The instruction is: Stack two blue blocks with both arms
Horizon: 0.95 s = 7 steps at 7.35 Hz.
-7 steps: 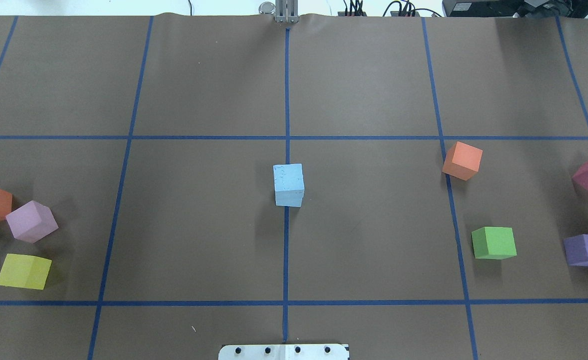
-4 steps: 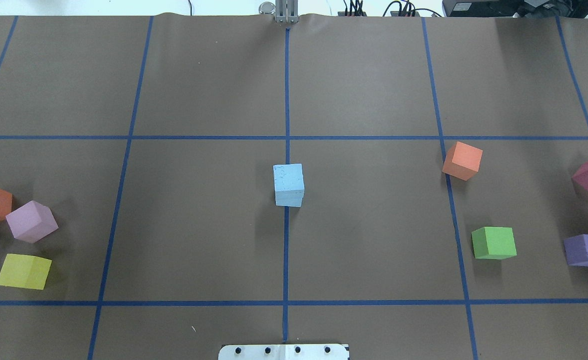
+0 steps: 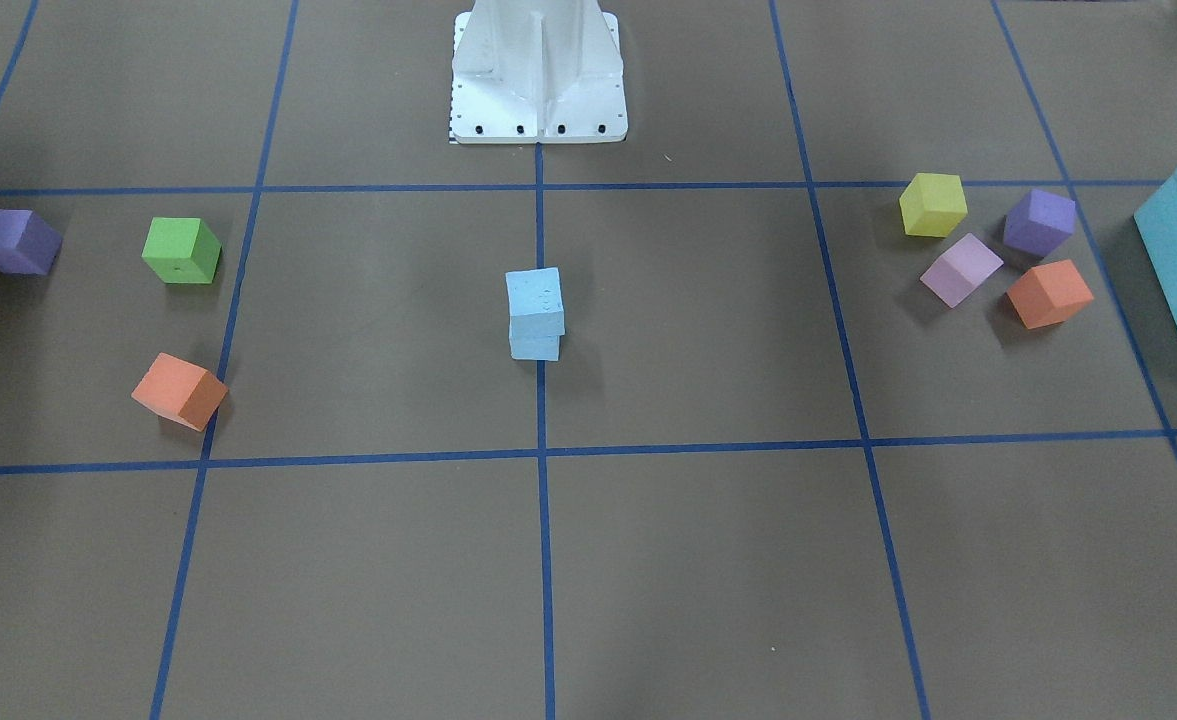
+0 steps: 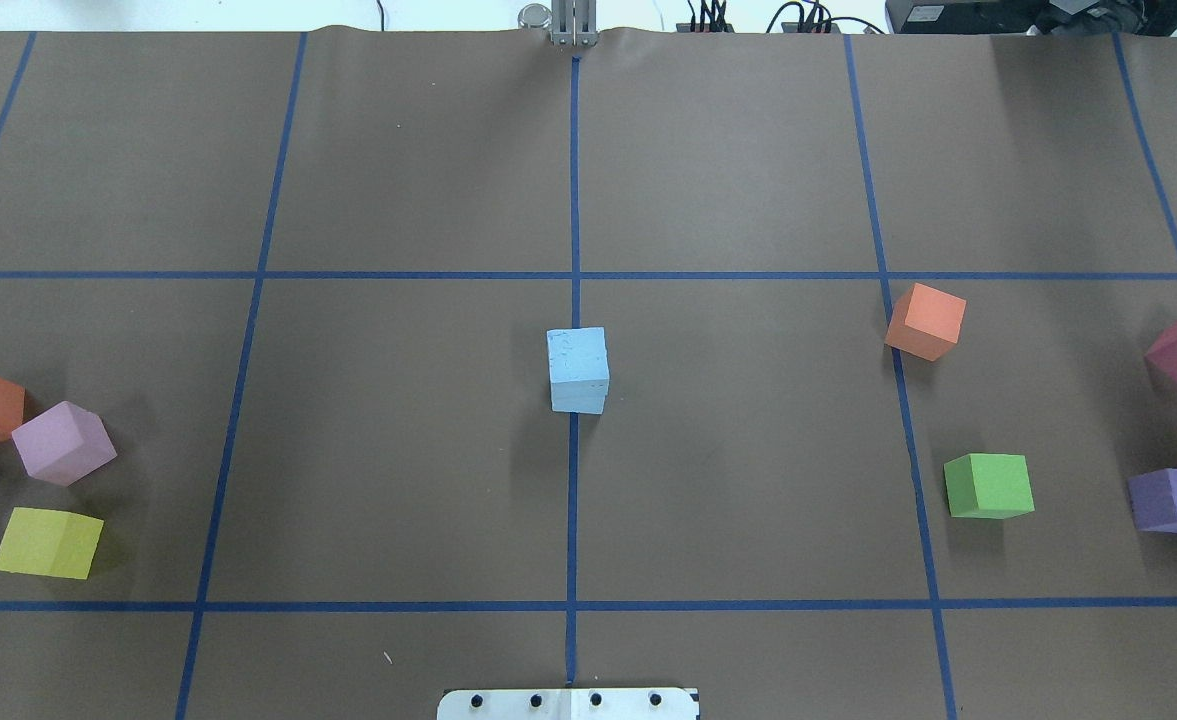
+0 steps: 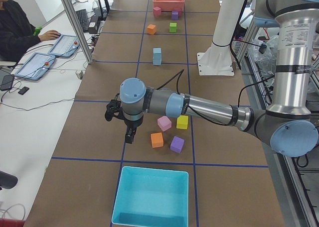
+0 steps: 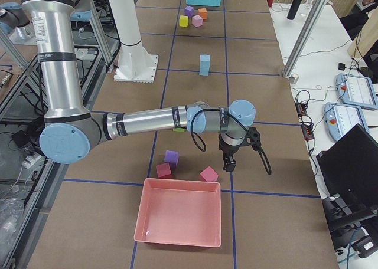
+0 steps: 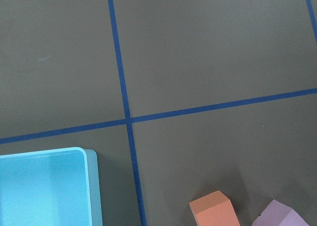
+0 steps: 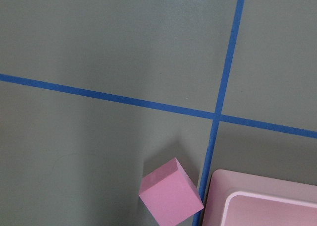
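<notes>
Blocks [image 4: 578,368] — two pale sky-blue cubes, stacked | upper one dot-marked

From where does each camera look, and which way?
Front-facing: across the table, facing the white pedestal; no arms.
Overhead: in front of the pedestal, above the blue blocks; no arms.
Exterior left: table's end, left arm near.
Exterior right: opposite end, right arm near.
Left wrist: down on turquoise bin; no pincer.
Right wrist: down on pink bin; no pincer.
All exterior views share the blue blocks.
</notes>
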{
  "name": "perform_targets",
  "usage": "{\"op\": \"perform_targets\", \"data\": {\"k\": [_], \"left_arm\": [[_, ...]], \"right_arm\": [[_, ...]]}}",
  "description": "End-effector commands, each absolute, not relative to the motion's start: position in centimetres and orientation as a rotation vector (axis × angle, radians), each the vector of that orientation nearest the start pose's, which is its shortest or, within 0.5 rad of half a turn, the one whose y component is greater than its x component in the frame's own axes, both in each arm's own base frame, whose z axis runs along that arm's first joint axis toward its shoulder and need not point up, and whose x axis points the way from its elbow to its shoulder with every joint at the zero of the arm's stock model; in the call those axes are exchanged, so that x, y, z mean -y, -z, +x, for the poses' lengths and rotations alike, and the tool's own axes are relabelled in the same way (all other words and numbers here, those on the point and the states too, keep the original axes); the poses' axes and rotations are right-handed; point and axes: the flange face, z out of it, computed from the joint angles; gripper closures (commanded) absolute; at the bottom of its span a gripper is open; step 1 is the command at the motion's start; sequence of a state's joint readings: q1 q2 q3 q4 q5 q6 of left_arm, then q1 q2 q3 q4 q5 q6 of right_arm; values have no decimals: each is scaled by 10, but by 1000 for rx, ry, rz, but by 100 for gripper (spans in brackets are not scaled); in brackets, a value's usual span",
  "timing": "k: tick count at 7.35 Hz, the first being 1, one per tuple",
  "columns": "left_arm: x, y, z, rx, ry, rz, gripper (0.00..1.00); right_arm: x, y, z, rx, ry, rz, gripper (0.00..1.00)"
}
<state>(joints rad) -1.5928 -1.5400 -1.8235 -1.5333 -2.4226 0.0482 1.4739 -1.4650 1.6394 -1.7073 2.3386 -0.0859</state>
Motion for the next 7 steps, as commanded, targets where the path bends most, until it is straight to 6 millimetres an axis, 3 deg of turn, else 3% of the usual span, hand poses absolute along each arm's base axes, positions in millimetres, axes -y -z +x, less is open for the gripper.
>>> {"op": "perform_targets", "data": {"k": [1, 7], "left_arm": [[461, -550, -68, -849, -101, 196, 2], [453, -538, -69, -837, -105, 216, 2]], "right_arm": [[539, -588, 11, 767, 197, 51, 0], [540, -589, 11, 767, 197, 49, 0]]}}
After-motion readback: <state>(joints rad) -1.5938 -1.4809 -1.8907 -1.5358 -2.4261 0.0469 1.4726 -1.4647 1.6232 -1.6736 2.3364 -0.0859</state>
